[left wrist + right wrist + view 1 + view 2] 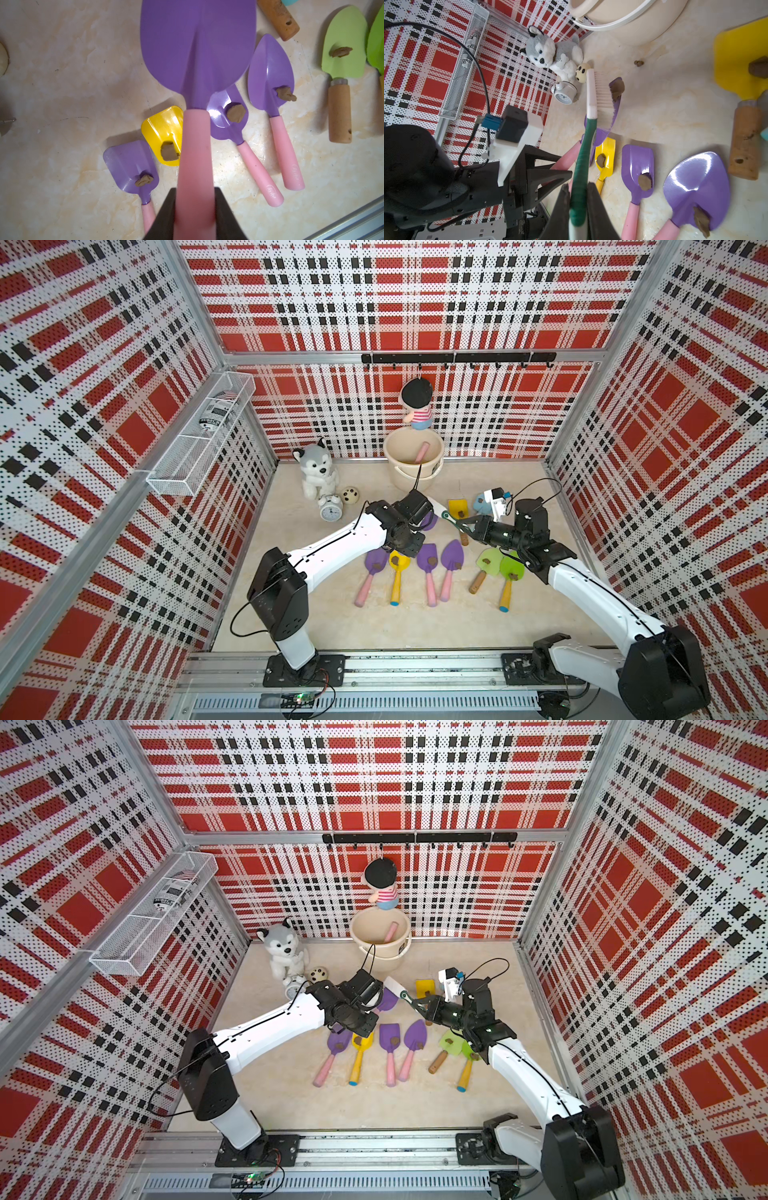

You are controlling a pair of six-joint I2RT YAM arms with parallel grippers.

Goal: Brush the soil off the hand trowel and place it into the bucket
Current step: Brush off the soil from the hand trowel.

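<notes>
Beneath left claw [195,192] clamping trowel [197,52], pink handles [293,172] bear illegible script; right claw [578,187] clamps brush [591,91]; marbled counter [62,83], plaid walls [415,302].

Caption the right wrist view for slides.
Right gripper holds a brush, bristles at the soil lump on the tip of a purple trowel.

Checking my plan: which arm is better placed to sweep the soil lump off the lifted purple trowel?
I'd say right. The right fingers are shut on the brush, bristles against the soil lump at the tip of the purple trowel. The left fingers only clamp its pink handle.
</notes>
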